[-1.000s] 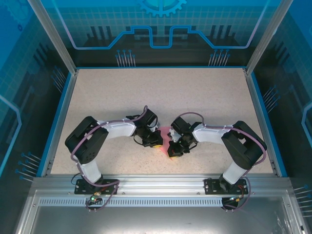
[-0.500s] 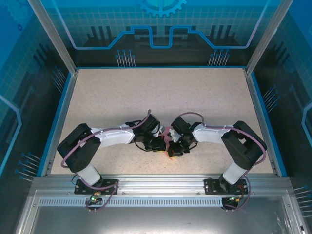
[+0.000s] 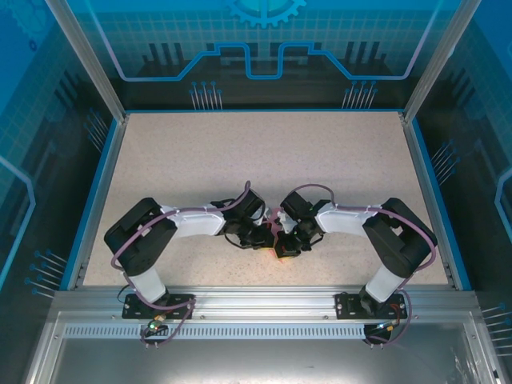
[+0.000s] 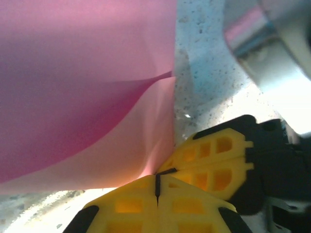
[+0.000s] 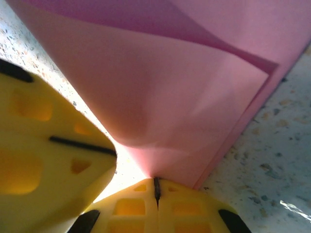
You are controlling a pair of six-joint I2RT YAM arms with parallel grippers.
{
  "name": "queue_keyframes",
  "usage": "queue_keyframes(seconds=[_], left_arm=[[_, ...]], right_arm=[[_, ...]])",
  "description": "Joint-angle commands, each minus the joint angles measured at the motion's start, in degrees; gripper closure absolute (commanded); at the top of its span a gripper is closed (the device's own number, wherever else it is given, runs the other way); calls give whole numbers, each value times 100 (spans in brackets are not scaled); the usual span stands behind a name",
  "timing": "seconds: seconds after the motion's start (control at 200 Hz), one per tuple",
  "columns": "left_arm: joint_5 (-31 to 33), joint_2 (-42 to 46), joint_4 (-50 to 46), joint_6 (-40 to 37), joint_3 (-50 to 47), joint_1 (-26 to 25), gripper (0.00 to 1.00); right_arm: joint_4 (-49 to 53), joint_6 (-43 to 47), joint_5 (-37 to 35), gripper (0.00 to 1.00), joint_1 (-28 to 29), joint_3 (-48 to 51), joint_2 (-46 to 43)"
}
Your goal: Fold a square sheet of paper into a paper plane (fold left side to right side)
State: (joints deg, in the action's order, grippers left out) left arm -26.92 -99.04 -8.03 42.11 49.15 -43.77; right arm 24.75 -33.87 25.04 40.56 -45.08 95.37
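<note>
Left wrist view: left gripper [image 4: 157, 183] at bottom centre, its yellow fingers [image 4: 126, 206] pressed together with just a thin dark seam between them. A corner of the square sheet of paper [image 4: 82, 82] runs down into that seam, so it is pinching the paper. From the pinch the pink sheet fans up to fill the upper left of the frame, with two layers showing (a darker flap curling over a paler one below). Just right of the pinch, touching or nearly touching it, is the right arm's yellow finger [image 4: 214, 162] on its black mount. Speckled table [image 4: 204, 73] shows in the upper middle, and a blurred grey arm part is at upper right. Right wrist view: right gripper [image 5: 156, 188] at bottom centre, also closed tight on a thin seam with the paper's lower edge drawn into it, so this one is nipping the sheet too. The paper rises from there across the upper frame, a folded layer with a clear corner at right. The left arm's yellow finger [image 5: 48, 160] crowds the lower left, and the table is at lower right. Top external view: both wrists meet tip to tip at lower centre of the frame, near the front rail. The paper is mostly hidden beneath them, with only a pink sliver between the wrists.
</note>
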Motion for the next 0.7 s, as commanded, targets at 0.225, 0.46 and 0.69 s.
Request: queue_keyframes(seconds=[0.225,0.46,0.69], left_arm=[[388,-344,256,23,-183,-17,96],[871,-354,-141,-205,-143,-4,96],[1184,-231,-499,-504,-165,230,96]], right_arm=[[517,83,-649,100,19,142,301],[739,149,-823,100,16,156,272],[760,144,-858,100,18,240,219]])
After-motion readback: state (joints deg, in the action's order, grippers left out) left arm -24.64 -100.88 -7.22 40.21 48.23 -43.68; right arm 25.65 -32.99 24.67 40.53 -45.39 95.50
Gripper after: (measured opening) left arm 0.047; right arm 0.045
